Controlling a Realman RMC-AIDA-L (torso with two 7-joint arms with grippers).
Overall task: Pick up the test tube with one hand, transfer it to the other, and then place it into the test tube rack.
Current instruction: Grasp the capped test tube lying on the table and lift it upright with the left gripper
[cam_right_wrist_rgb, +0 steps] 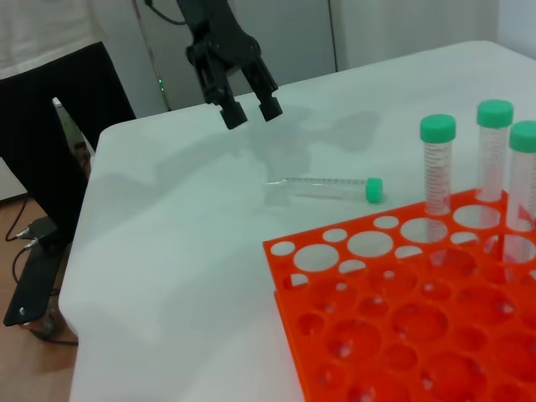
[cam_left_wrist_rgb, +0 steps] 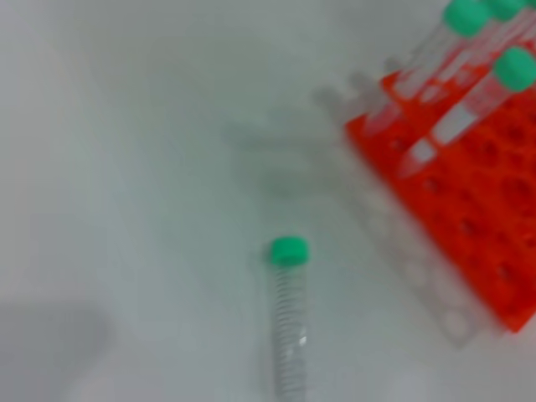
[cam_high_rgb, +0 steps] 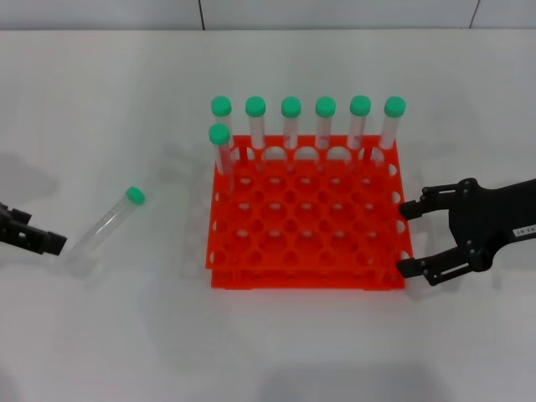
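Green-capped test tube lying loose on the white table, around 9 o'clock from the orange rack.
Left gripper sits off the tube's bottom end, fingers apart, holding nothing, bare tabletop all round. Right gripper is spread wide, empty, right up against the rack's 3 o'clock edge. Seven capped tubes stand along the rack's far side.

Left end effector hangs low at the far left, fingers apart. Right end effector reaches in from the right, spread wide.
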